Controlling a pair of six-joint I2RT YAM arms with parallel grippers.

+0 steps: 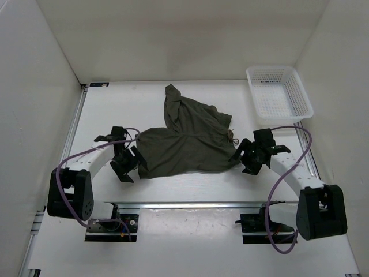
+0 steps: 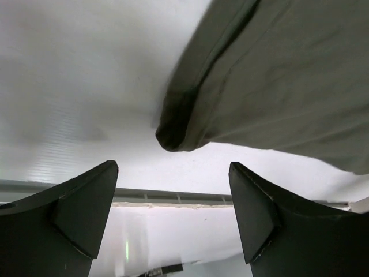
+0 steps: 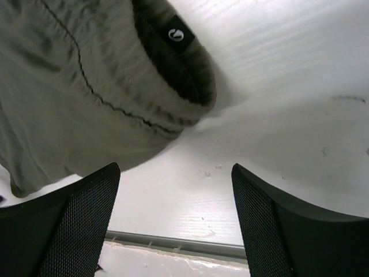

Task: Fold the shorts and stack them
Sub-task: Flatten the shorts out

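White walls stood round a white table [image 1: 115, 109], and the shorts [image 1: 187, 141] lay near the middle of it. They were spread out but lumpy, and one leg poked away toward the far wall. A white basket [image 1: 272, 68] sat in the far right corner, well apart from them.

Our left gripper [image 2: 173, 173] was low at the near left end of the shorts. Its jaws were wide open and held nothing. A rolled corner of the hem [image 2: 173, 135] sat just ahead of the fingers [image 2: 75, 219], not between them. Our right gripper [image 3: 176, 170] was low at the right end. Its jaws were wide open too, and empty. The waistband [image 3: 184, 75] with its little tag [image 3: 176, 36] lay just ahead of it. The thin string [image 1: 232, 137] hung out close by.

We thought the job was hardly begun, and the step was to grab both ends for the first fold. To do it well, we judged each gripper should slide in low so one finger went under the cloth. Each should bite deep, past the rolled edge, so both layers were caught. The right one should take the band, not only the string, which would slip. Both should close together, then lift only a little. That way the soft cloth would stay flat and not bunch up.
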